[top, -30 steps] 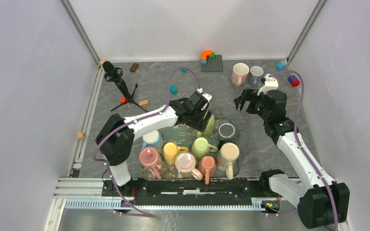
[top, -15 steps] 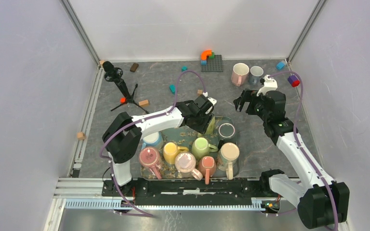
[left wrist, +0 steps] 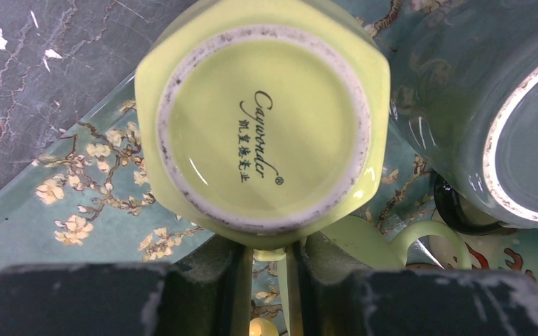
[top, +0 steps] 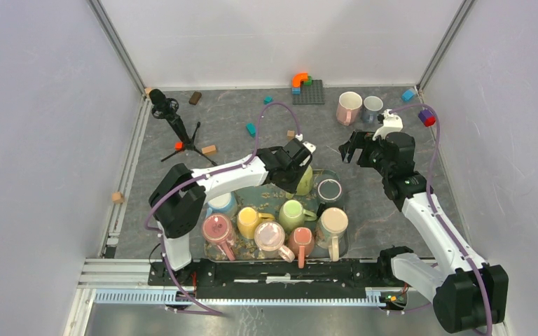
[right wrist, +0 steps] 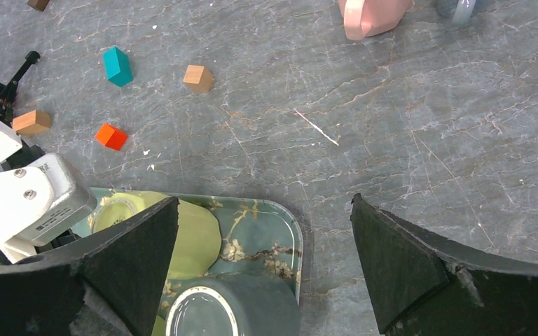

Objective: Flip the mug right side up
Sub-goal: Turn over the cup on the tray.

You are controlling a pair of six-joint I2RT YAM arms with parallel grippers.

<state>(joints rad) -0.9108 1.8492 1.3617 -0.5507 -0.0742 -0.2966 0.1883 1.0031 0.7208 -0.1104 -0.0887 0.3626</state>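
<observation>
Lime-green ceramic is pinched btwn the left jaws, nearly closed on what looks like the handle of the mug (left wrist: 263,133). Its stamped base faces the wrist cam, and it's tipped over the floral tray (left wrist: 77,203) just beside a grey mug (left wrist: 490,119). Prob. pre-flip: next needs a wrist roll till the rim's up, then a gentle set-down; right jaws hang wide open over the tabletop (right wrist: 406,105).
</observation>
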